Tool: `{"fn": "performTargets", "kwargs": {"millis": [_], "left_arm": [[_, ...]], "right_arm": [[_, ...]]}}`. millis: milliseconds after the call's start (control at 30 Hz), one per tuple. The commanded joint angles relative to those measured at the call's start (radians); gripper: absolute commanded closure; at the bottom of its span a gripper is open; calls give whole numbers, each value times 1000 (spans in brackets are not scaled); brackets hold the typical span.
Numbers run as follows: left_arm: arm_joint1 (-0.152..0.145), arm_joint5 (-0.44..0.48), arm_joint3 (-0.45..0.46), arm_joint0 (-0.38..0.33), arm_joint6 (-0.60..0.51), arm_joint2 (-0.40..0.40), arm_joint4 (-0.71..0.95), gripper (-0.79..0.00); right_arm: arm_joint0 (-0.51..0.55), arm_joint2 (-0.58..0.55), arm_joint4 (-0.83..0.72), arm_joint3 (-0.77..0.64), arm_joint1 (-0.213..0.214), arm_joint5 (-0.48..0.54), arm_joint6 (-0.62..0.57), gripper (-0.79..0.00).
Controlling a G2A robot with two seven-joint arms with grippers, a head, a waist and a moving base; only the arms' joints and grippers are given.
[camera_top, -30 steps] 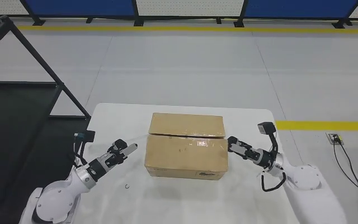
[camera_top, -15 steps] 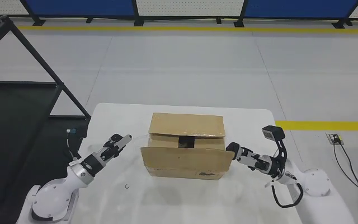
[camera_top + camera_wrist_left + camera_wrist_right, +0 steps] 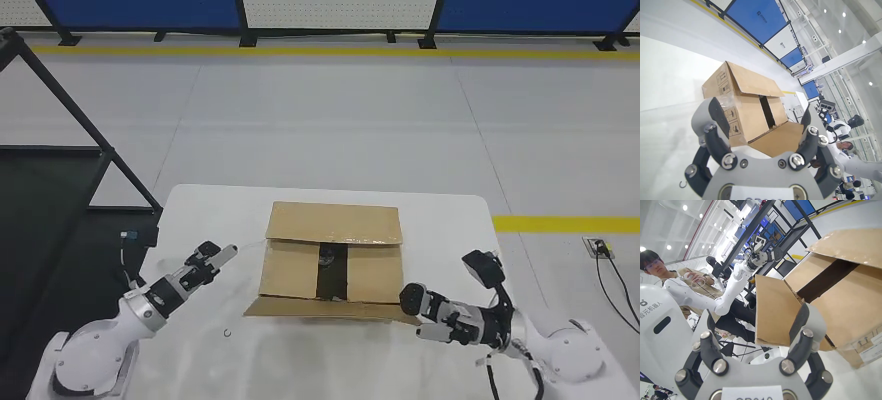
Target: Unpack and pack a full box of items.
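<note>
Sitting in the middle of the white table, the cardboard box has its near flap folded out and down toward the robot, and its far flap slanting over the rear of the top. A dark gap shows between the two inner flaps. The right gripper is at the near flap's right corner, jaws spread wide with the corner between them, nothing clamped. The left gripper hovers left of the box, apart from it, jaws wide and empty. A small C-shaped ring lies on the table nearby
</note>
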State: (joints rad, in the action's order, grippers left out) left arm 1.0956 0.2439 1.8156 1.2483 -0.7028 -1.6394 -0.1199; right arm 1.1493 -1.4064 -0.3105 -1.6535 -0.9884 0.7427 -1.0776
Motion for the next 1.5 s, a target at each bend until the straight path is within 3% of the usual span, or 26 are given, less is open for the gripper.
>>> {"fn": "performTargets", "kwargs": {"millis": [0,400,767,1467], "left_arm": [[-2,27,10,8,-28,13,8,-785],[-17,175,13,30,-201,62,66,-785],[-35,179,-25,5,-408,131,93,-785],[-46,176,-41,-4,-426,142,140,-785]], "right_arm": [[6,9,11,1,10,11,11,-785],[6,86,86,28,66,51,51,-785],[-21,151,62,50,98,63,63,-785],[-44,175,-57,62,103,-10,101,-785]]}}
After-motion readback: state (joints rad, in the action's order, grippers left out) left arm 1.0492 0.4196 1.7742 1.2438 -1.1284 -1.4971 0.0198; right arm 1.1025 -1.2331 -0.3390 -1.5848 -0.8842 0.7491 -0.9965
